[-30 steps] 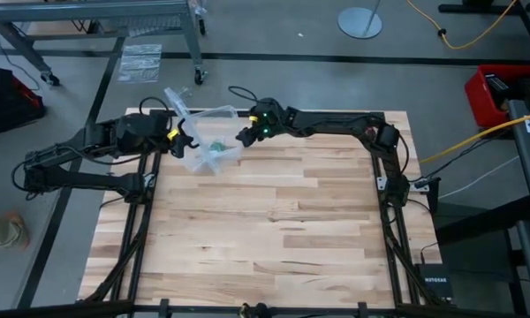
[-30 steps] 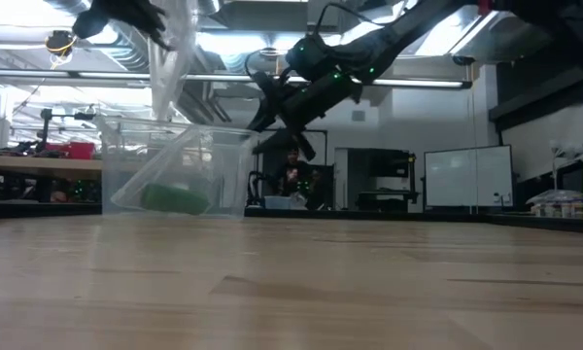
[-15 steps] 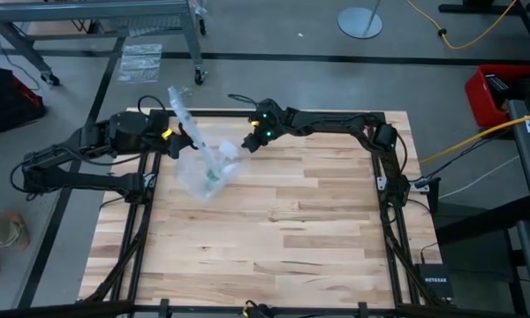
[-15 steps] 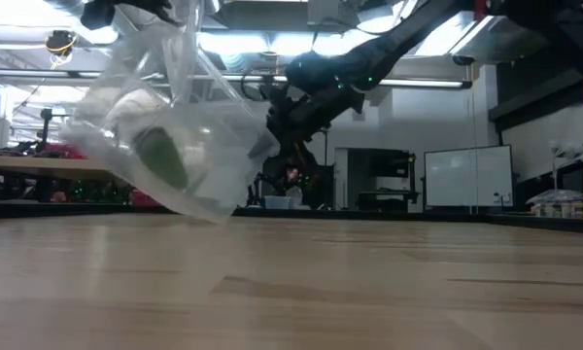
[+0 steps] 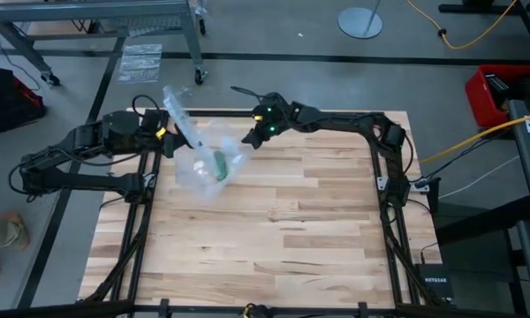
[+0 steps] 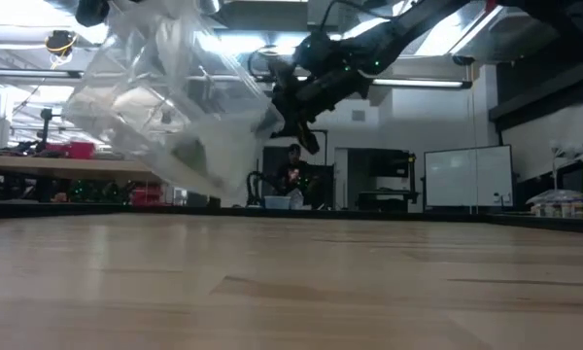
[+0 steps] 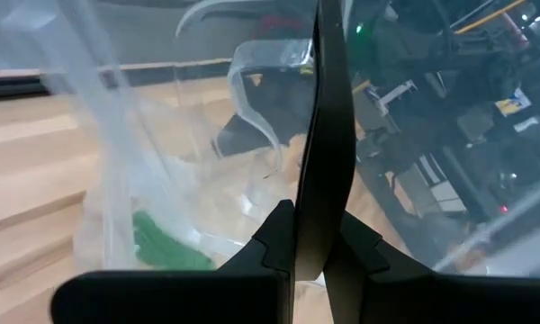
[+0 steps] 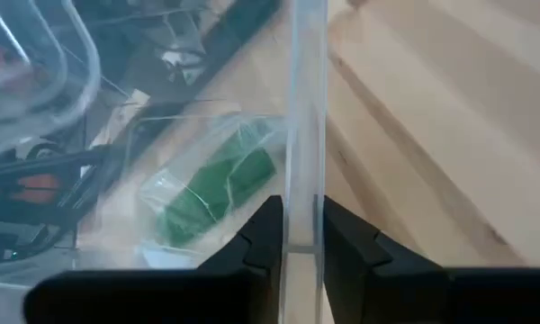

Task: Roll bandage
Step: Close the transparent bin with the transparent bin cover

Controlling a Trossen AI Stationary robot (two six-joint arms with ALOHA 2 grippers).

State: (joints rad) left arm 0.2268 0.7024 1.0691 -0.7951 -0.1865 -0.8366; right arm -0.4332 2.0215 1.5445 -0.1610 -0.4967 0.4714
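A clear plastic box [image 5: 205, 168] hangs over the table's far left part, clear of the wood in the low view [image 6: 175, 107]. The bandage, a small green roll [image 5: 221, 163], lies inside the box and shows through the plastic in the right wrist view [image 8: 218, 187] and the left wrist view [image 7: 166, 247]. My left gripper [image 5: 178, 140] is at the box's left side, shut on its plastic. My right gripper [image 5: 248, 138] is at the box's right side, shut on a clear strip of its edge. My left gripper pinches the box's clear lid [image 5: 184, 131] between its shut fingers [image 7: 322, 108], coming from the table's left. A long strip of plastic stands up past the fingers, and the box hangs below and to the right of them. My right gripper pinches a narrow clear strip of the box's edge [image 8: 304, 135] between its two fingers, coming from the table's right and slanting down. The strip runs along the fingers and out past their tips. The box with the roll hangs beyond, clear of the table.
The wooden tabletop [image 5: 283, 230] lies bare in front of and to the right of the clear box. A metal frame [image 5: 115, 18] and a red box [image 5: 495, 88] stand on the floor beyond the table's edges. A person [image 6: 293, 180] shows far back in the room.
My right gripper has shut on the box's right edge and risen a little. The box, which rested on the table, is now lifted clear between both grippers and has swung and tilted. The green roll has tumbled inside it toward the right.
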